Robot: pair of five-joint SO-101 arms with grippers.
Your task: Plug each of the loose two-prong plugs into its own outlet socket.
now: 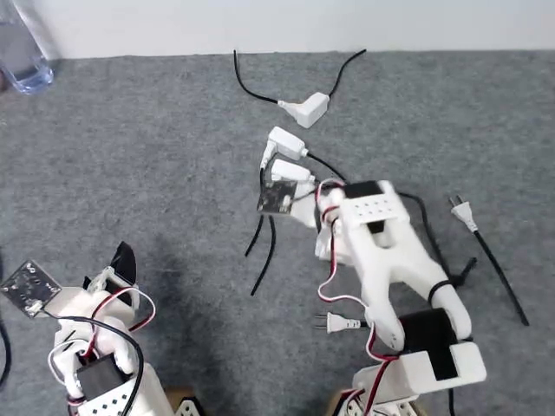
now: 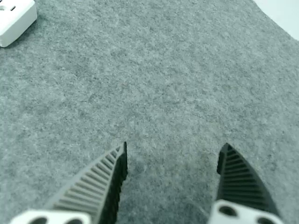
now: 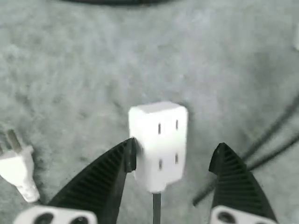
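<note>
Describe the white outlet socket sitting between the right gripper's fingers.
The outlet socket is a white, smooth plastic-looking block with two pairs of empty slots facing up. It lies on the grey mat, a dark cord leaving one end, between the fingers of the open right gripper; one finger seems to touch its side.

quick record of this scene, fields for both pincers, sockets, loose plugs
left pincer: open, over bare grey mat
right pincer: open, either side of the near socket
other sockets: middle socket and far socket, both white, on cords
loose plugs: white plug beside the right arm; black-cord plug farther right
</note>
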